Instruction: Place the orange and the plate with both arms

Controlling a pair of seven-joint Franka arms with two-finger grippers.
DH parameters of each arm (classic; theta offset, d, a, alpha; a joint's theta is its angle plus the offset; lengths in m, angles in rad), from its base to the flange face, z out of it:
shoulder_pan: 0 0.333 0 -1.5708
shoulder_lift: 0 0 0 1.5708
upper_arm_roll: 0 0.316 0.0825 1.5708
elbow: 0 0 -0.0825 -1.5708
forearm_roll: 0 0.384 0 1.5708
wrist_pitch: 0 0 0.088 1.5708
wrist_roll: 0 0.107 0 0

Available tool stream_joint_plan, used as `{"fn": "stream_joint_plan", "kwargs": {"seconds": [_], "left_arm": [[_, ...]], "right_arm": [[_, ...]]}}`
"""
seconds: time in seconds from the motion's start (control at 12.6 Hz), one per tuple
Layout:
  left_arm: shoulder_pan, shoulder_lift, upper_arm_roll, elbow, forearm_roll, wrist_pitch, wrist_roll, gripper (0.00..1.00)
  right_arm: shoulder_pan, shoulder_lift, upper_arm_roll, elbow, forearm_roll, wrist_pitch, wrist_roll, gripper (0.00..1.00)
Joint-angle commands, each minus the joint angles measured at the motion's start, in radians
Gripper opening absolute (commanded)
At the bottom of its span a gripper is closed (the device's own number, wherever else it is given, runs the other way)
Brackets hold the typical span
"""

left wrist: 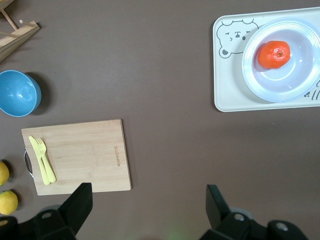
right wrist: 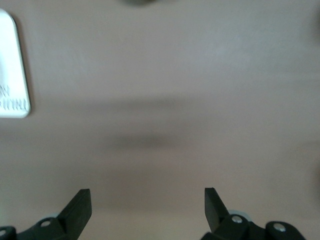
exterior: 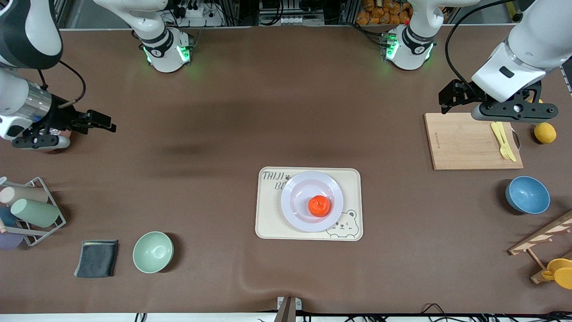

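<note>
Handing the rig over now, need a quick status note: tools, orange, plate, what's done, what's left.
Left tool: open, empty, up over the wooden cutting board at the left arm's end of the table.
Right tool: open, empty, over bare table at the right arm's end.
Orange: sits on the plate, off-centre.
Plate: lies flat on the cream bear tray mid-table.
Done: orange on plate, plate on tray, both arms clear.
Left: nothing apparent; looks finished, left arm waiting, right arm moving.
</note>
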Motion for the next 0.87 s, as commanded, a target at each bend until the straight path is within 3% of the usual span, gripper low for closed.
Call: {"fn": "stream_joint_plan", "kwargs": {"seconds": [0.0, 0.32, 0.79], "left_arm": [[0.007, 0.001, 0.000, 0.012, -0.011, -0.017, 0.004, 1.00], [0.001, 0.001, -0.002, 0.010, -0.010, -0.017, -0.007, 1.00], [0.005, -0.003, 0.004, 0.012, -0.008, -0.017, 0.001, 1.00]], "right_arm": [[0.011, 0.018, 0.016, 0.130, -0.091, -0.011, 0.066, 1.00], [0.023, 0.112, 0.014, 0.303, -0.124, -0.046, 0.066, 1.00], [0.096, 0.112, 0.014, 0.334, -0.134, -0.054, 0.165, 1.00]]}}
